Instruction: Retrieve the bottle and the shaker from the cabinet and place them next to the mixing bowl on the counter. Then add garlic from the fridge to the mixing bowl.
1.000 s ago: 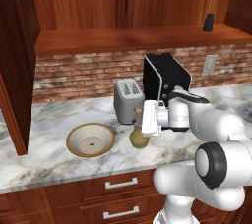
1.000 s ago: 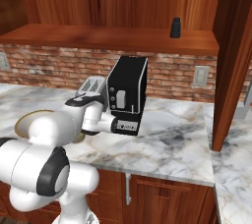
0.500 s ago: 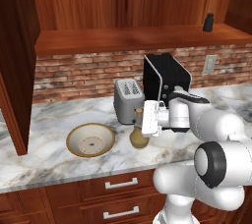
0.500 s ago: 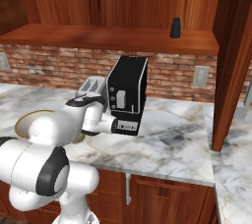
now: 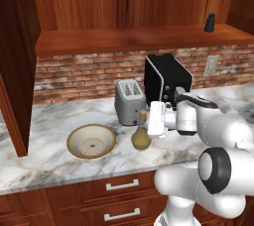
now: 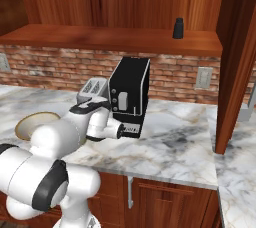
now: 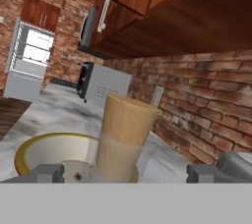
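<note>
The olive-tan bottle (image 5: pixel 141 138) stands upright on the marble counter (image 5: pixel 49 165), just right of the mixing bowl (image 5: pixel 92 141). My gripper (image 5: pixel 149 117) is open at the bottle's corked neck. In the hand view the cork and neck (image 7: pixel 125 129) rise between my two fingertips (image 7: pixel 47 173), with a gap on each side, and the mixing bowl (image 7: pixel 49 152) lies behind. The small black shaker (image 5: pixel 210 22) stands at the right end of the cabinet shelf (image 5: pixel 124 39), and the right base view also has the shaker (image 6: pixel 178 28). The garlic is out of view.
A silver toaster (image 5: pixel 130 102) and a black appliance (image 5: pixel 166 79) stand against the brick wall right behind the bottle and my hand. A cabinet side panel (image 6: pixel 240 62) drops to the counter at the right. Far along the counter sits a microwave (image 7: pixel 101 85).
My jaws have widened a little around the bottle's neck. The bottle has stayed in place, but the arm has shifted a little.
</note>
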Motion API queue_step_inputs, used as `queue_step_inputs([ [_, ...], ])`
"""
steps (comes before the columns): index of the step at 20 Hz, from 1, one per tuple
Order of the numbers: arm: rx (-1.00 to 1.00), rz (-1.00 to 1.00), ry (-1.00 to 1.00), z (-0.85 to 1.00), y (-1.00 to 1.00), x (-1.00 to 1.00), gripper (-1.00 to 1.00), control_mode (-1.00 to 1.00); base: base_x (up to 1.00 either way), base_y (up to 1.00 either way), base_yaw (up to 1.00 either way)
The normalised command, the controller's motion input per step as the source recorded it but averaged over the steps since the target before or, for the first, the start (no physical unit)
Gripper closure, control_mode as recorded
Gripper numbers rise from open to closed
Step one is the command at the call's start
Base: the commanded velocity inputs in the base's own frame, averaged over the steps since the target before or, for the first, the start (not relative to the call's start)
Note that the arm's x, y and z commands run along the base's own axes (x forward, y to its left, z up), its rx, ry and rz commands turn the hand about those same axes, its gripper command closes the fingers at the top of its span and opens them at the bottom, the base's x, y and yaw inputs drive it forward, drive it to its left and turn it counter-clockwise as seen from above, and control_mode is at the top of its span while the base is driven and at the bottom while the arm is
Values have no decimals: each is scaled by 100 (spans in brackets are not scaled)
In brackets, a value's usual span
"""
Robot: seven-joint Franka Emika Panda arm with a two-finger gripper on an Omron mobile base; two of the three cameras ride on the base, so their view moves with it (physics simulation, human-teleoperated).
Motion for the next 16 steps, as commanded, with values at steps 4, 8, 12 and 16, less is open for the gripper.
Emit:
queue_step_inputs([
  [4, 8, -3, 0, 26, -40, -18, -100, -100, 0, 0, 0],
  [8, 8, 0, 0, 43, -18, -11, -100, -100, 0, 0, 0],
  [12, 5, 0, 0, 69, -1, -4, -100, -100, 0, 0, 0],
  [16, 1, 0, 3, 78, 0, -13, -100, -100, 0, 0, 0],
])
